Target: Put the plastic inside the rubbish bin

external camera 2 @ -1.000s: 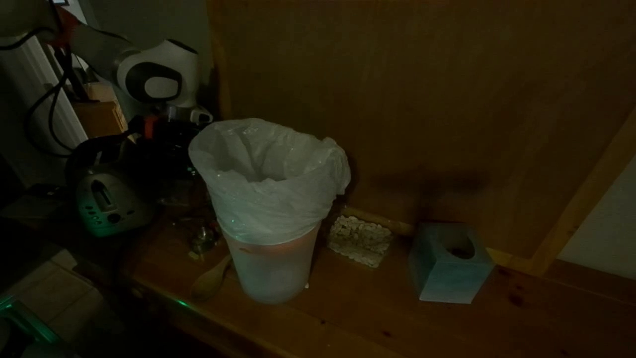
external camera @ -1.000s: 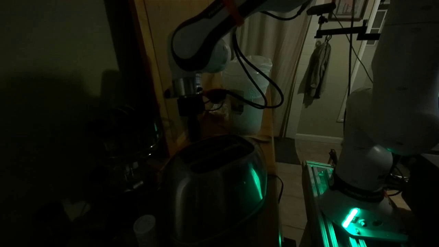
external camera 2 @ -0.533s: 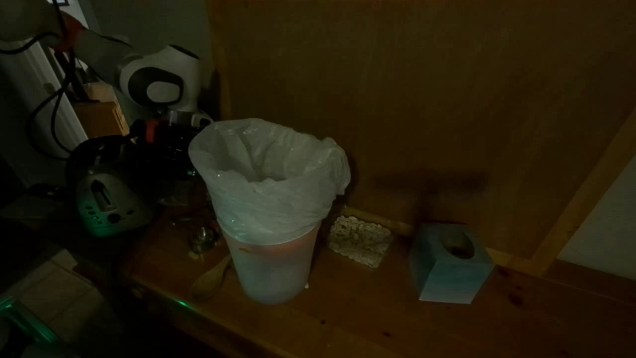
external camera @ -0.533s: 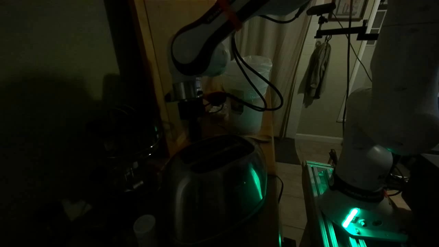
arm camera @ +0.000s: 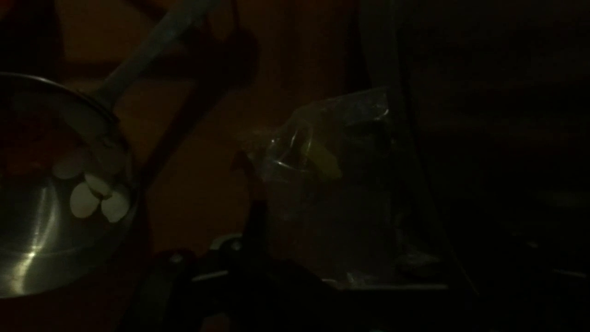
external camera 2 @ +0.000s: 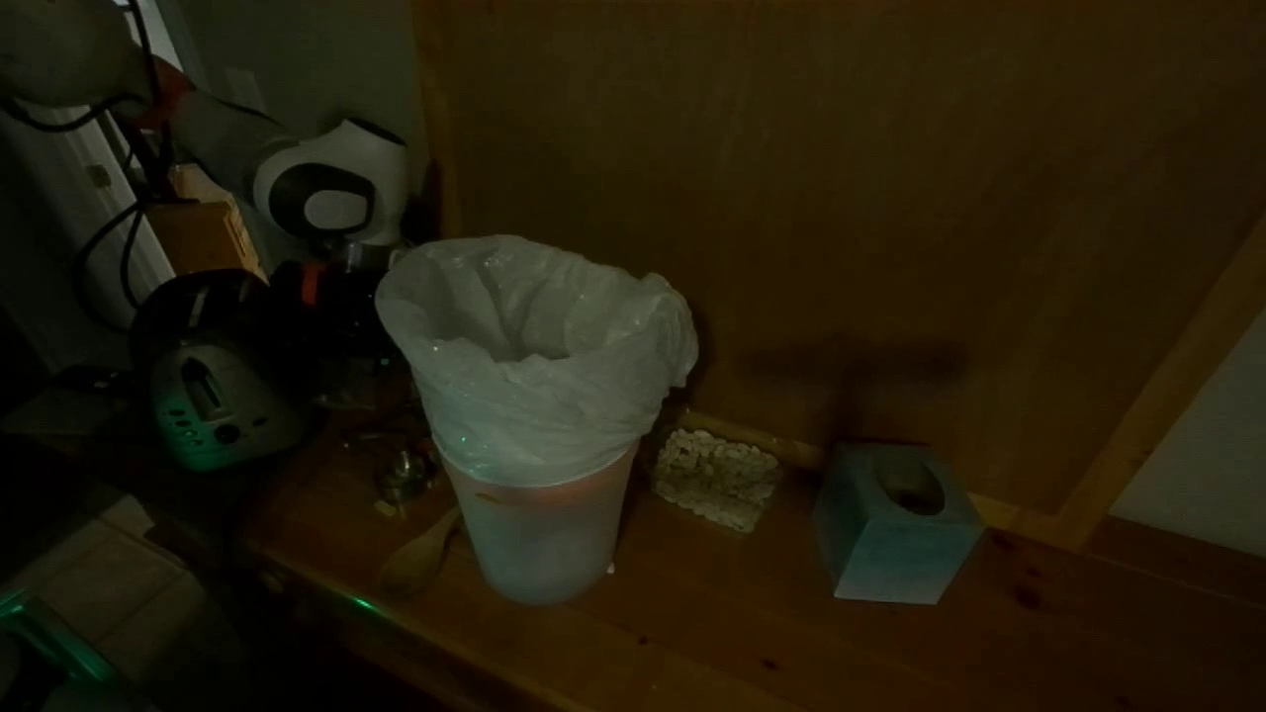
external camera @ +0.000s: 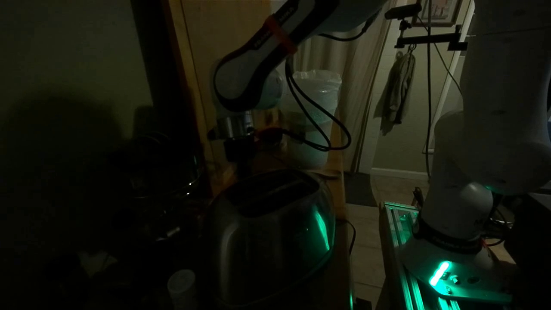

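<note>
A clear crinkled plastic bag (arm camera: 322, 184) with a small yellowish patch lies on the counter in the wrist view. My gripper (arm camera: 385, 207) is spread wide, with the plastic between its fingers; the right finger is almost lost in the dark. In an exterior view the gripper (external camera: 244, 168) points straight down just behind the toaster. The rubbish bin (external camera 2: 549, 539) is pale, with a white liner folded over its rim, and stands upright on the counter. It also shows behind the arm in an exterior view (external camera: 316, 142). The plastic is hard to make out in both exterior views.
A metal toaster (external camera: 275, 241) stands close to the gripper. A steel pan (arm camera: 37, 230) with white pieces lies left of the gripper. A wooden spoon (external camera 2: 420, 554), a tray of white pieces (external camera 2: 717, 480) and a tissue box (external camera 2: 895, 539) lie around the bin. The scene is very dark.
The arm and gripper have moved down toward the counter behind the toaster. The bin and the other objects have not moved.
</note>
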Robot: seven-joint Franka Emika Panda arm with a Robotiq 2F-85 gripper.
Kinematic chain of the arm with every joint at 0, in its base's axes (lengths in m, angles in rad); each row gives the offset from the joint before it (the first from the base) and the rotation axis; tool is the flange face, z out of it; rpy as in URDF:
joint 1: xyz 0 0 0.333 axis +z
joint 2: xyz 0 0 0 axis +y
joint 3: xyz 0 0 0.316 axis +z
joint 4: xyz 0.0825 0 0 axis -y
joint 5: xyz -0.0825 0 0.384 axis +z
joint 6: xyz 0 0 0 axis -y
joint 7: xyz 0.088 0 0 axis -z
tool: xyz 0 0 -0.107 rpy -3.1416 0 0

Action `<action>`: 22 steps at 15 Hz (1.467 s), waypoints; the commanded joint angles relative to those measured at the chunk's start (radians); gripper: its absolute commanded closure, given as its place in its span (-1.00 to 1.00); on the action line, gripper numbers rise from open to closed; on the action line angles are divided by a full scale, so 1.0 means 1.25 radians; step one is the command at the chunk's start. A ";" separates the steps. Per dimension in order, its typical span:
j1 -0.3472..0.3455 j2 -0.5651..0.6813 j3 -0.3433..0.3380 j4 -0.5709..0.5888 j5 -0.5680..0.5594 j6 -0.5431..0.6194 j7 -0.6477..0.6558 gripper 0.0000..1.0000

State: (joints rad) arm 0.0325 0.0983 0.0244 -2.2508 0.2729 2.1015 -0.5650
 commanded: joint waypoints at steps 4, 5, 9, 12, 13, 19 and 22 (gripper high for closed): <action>-0.012 0.037 0.012 0.002 -0.002 0.034 0.001 -0.36; -0.012 0.041 0.012 0.003 -0.004 0.037 0.004 -0.17; -0.014 0.052 0.013 0.004 -0.012 0.047 0.012 -0.81; -0.013 0.053 0.014 0.002 -0.017 0.062 0.021 -1.00; -0.013 0.053 0.014 0.002 -0.017 0.067 0.023 -1.00; -0.012 0.064 0.018 0.008 -0.022 0.065 0.029 -0.17; -0.011 0.068 0.019 0.008 -0.026 0.070 0.036 0.24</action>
State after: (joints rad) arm 0.0294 0.1684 0.0332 -2.2491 0.2679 2.1704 -0.5496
